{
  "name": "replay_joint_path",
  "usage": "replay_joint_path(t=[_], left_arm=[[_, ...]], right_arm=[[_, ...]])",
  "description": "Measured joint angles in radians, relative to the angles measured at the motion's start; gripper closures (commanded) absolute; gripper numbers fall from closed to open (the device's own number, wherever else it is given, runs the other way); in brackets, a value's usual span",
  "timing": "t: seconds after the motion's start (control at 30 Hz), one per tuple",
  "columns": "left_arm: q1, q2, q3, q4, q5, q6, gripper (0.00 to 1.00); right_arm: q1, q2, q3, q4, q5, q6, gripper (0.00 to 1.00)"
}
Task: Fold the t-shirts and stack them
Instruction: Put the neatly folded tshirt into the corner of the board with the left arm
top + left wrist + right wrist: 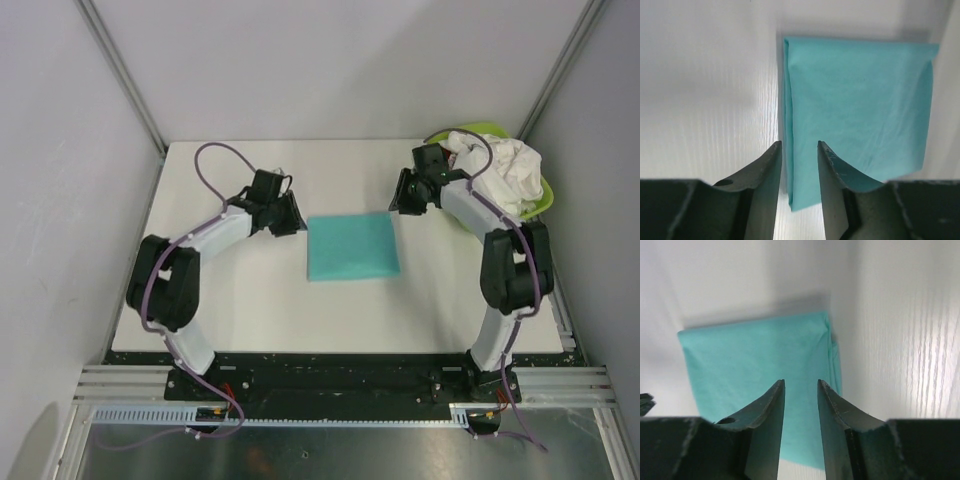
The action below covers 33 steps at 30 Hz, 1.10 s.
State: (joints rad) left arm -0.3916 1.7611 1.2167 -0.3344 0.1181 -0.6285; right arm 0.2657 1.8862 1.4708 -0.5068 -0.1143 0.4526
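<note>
Folded teal t-shirt (352, 247), likely the stack's base, lies between left gripper (799, 144) and right gripper (801, 382), both spread and apparently clear of it.

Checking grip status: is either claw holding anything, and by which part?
Nothing is held. The left claw and the right claw are open and empty, flanking the folded teal t-shirt.

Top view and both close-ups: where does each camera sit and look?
Top external: above, behind the arms, looking down at the table, teal t-shirt and basin; both arms show.
Left wrist: on the left arm, facing the shirt's edge; the left gripper shows.
Right wrist: on the right arm, facing the shirt's other side; the right gripper shows.
Shared: all see the teal t-shirt.
</note>
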Motion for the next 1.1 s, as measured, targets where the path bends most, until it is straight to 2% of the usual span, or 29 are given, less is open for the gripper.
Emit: replay_joint_path(t=[0.1,0.27,0.47,0.77,0.9,1.03,1.1], left_arm=[[-0.008,-0.046,-0.059,-0.004,0.026,-0.002,0.6],[-0.038,-0.023,-0.094,-0.023,0.074,0.0,0.58],[-0.085,0.037,-0.093,-0.024,0.089,-0.001,0.58],[-0.097,0.099,-0.065,-0.042,0.045,0.0,0.61],[-0.102,0.105,-0.061,-0.042,0.039,-0.002,0.73],[-0.109,0.111,-0.056,-0.051,0.016,-0.003,0.96],[-0.111,0.117,-0.041,-0.068,-0.001,-0.002,0.99]], right_arm=[[0.008,-0.095,-0.049,-0.003,0.003,0.003,0.63],[0.033,-0.202,-0.124,-0.011,0.004,0.006,0.63],[0.058,-0.272,-0.193,-0.021,0.001,0.006,0.62],[0.08,-0.338,-0.248,-0.028,-0.004,0.003,0.62],[0.087,-0.349,-0.264,-0.027,-0.006,0.002,0.63],[0.089,-0.352,-0.28,-0.027,-0.007,0.002,0.63],[0.09,-0.353,-0.286,-0.027,-0.008,0.002,0.63]])
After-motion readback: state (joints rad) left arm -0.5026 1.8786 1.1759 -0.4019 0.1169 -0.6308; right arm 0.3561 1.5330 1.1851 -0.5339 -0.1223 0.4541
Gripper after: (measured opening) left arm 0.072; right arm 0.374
